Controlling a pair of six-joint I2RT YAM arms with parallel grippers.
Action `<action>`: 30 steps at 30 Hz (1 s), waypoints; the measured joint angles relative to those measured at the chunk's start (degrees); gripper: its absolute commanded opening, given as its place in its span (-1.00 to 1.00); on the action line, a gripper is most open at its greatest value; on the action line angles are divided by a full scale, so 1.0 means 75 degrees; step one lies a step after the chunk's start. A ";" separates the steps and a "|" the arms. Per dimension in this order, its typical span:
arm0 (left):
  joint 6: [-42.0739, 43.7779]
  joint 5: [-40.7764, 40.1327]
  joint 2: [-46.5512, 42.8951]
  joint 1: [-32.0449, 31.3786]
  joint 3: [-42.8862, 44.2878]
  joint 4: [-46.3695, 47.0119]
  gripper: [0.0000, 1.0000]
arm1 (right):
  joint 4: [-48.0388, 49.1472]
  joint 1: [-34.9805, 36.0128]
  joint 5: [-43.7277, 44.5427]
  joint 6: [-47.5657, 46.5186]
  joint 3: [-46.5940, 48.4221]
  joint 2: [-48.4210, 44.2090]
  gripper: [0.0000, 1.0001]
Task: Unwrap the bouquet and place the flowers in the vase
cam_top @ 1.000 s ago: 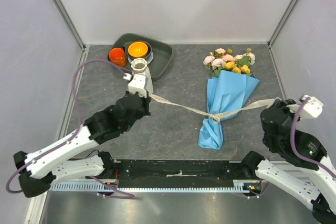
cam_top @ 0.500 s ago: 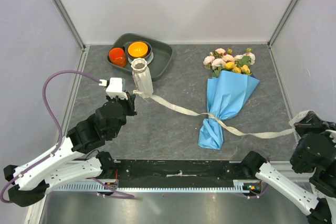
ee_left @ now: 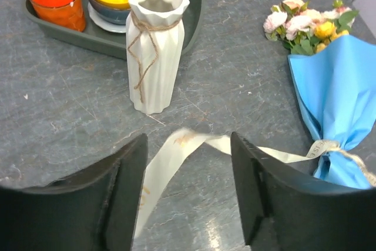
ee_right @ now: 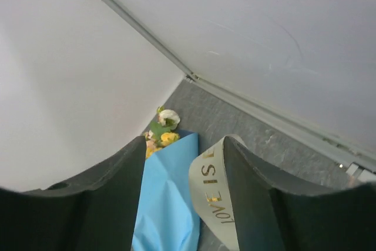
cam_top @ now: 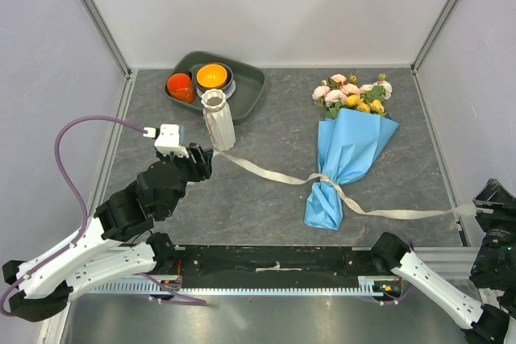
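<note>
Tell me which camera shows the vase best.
Left wrist: the vase stands close and whole, scalloped rim to base. Top external shows it small, from above. Right wrist does not show it.

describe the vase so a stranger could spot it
Find the dark grey tray at the back left. Just in front of it stands the vase: tall, white, ribbed, twine round its neck, unlike the squat orange cup and yellow bowl inside the tray.

Seemingly stone table [cam_top: 266, 199]: bouquet [cam_top: 348, 147], vase [cam_top: 218, 122], tray [cam_top: 251, 86].
</note>
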 measured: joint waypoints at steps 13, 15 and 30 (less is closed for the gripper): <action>0.0245 0.2524 0.0501 0.0032 0.0032 0.0857 0.58 | -0.0568 0.0545 -0.1349 0.0294 0.0650 0.0621 0.87; 0.0283 0.3439 0.1309 0.0035 0.0169 0.1244 0.49 | -0.0356 0.0612 -0.1909 0.0629 0.0085 0.0918 0.78; -0.0388 0.8492 0.7388 -0.0012 0.1326 0.3395 -0.49 | 0.2113 0.0723 -0.5840 0.2069 -0.3031 0.5010 -0.76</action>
